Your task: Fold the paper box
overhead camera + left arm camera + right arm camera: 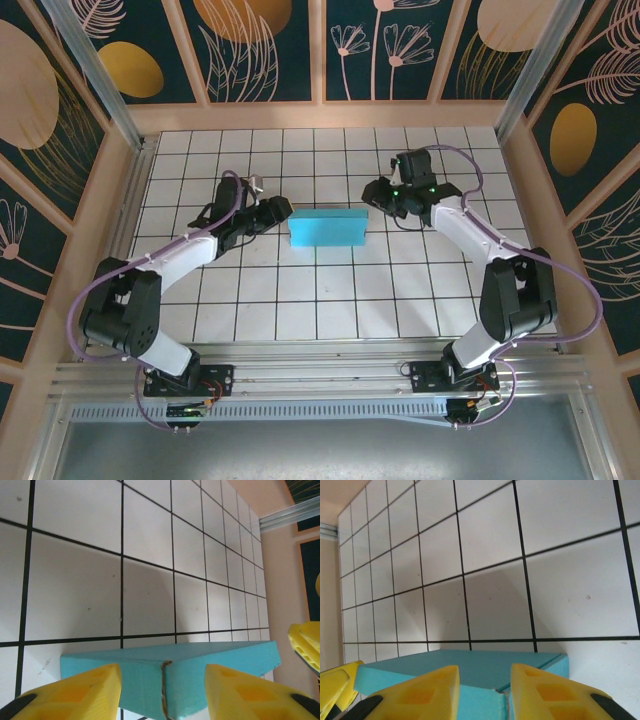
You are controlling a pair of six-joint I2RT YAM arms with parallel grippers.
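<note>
the paper box [200, 655] is matt teal card, finely textured, its seam edge rough and pale. the fingers [75, 692] look like yellow moulded plastic, matt and slightly grainy. the table [300, 300] is smooth white with a faint sheen; the rail [320, 375] is brushed metal.

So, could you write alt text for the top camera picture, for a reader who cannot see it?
A teal paper box lies in the middle of a white tiled table. The robot's left gripper is close to the box's left end, and the right gripper is close to its right end.
</note>
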